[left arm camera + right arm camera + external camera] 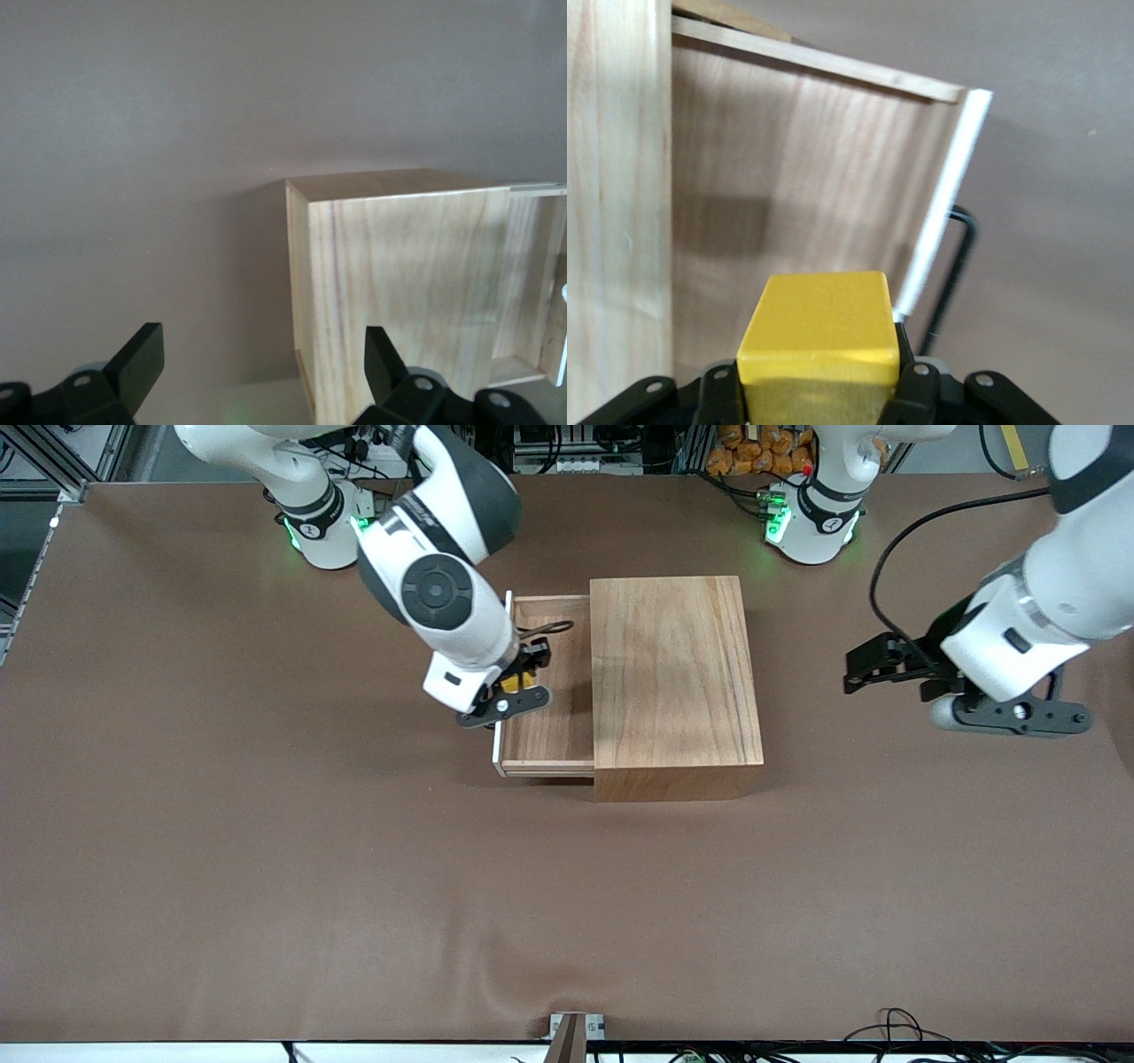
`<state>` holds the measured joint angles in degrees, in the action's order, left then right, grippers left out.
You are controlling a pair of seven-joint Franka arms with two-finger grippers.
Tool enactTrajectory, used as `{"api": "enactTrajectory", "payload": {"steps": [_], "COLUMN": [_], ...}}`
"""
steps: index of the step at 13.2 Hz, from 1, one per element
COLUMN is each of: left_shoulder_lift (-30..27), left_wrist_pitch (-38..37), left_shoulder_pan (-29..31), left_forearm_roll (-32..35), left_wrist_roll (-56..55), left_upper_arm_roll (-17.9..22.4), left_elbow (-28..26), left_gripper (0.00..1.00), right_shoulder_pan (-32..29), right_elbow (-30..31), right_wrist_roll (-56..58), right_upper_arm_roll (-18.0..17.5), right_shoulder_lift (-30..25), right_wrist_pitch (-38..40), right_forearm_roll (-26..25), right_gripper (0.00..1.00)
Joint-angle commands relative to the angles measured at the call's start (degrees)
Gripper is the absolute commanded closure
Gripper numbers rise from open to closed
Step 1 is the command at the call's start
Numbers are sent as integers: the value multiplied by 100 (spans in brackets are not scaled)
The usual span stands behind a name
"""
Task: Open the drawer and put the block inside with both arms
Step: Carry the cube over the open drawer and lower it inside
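Observation:
The wooden box (675, 677) stands mid-table with its drawer (554, 731) pulled out toward the right arm's end. My right gripper (523, 675) is shut on the yellow block (516, 682) and holds it over the open drawer, close to the white-edged front panel (499, 744). In the right wrist view the block (819, 332) fills the jaws above the drawer floor (797, 204), with the black wire handle (957, 266) beside the panel. My left gripper (864, 666) is open and empty, waiting off the box toward the left arm's end. The left wrist view shows its fingertips (142, 359) and the box (407, 283).
The brown table mat (354, 886) spreads around the box. The arms' green-lit bases (811, 522) stand along the table's edge farthest from the front camera. A small bracket (574, 1032) sits at the table's nearest edge.

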<state>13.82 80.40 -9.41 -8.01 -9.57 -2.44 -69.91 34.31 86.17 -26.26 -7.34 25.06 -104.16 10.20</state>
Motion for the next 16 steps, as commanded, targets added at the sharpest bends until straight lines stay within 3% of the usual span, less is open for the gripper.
{"api": "enactTrajectory", "payload": {"steps": [1,2,5,7,9,10,11,16], "left_shoulder_lift": [-414,-520,-792,-1230,-1442,-1574,-1714,-1707], "left_wrist_pitch": [-357,-455,-762,-799,-807,-781,-763,-193], "left_shoulder_pan": [385,579,598,677,704,704,704,730], "left_forearm_roll": [79,123,553,590,581,581,581,985], "left_wrist_roll": [253,375,421,412,421,421,421,700], "left_upper_arm_roll": [-107,-299,-336,-345,-328,-293,-293,-118], "left_elbow": [-215,-268,-417,-951,-1146,-1278,-1375,-1490], "left_gripper": [0,0,0,0,0,0,0,0], "right_shoulder_pan": [181,242,445,515,524,524,524,489], "right_elbow": [-171,-170,-83,-65,-65,-65,-74,-126], "right_wrist_roll": [-319,-362,-607,-731,-819,-881,-899,-1365], "right_upper_arm_roll": [66,75,92,92,92,101,101,92], "right_shoulder_lift": [297,385,666,807,860,860,851,396], "right_wrist_pitch": [-209,-227,-490,-570,-562,-561,-544,-256], "right_forearm_roll": [53,35,-227,-369,-395,-404,-422,-413], "right_gripper": [100,100,100,100,99,46,0,0]}}
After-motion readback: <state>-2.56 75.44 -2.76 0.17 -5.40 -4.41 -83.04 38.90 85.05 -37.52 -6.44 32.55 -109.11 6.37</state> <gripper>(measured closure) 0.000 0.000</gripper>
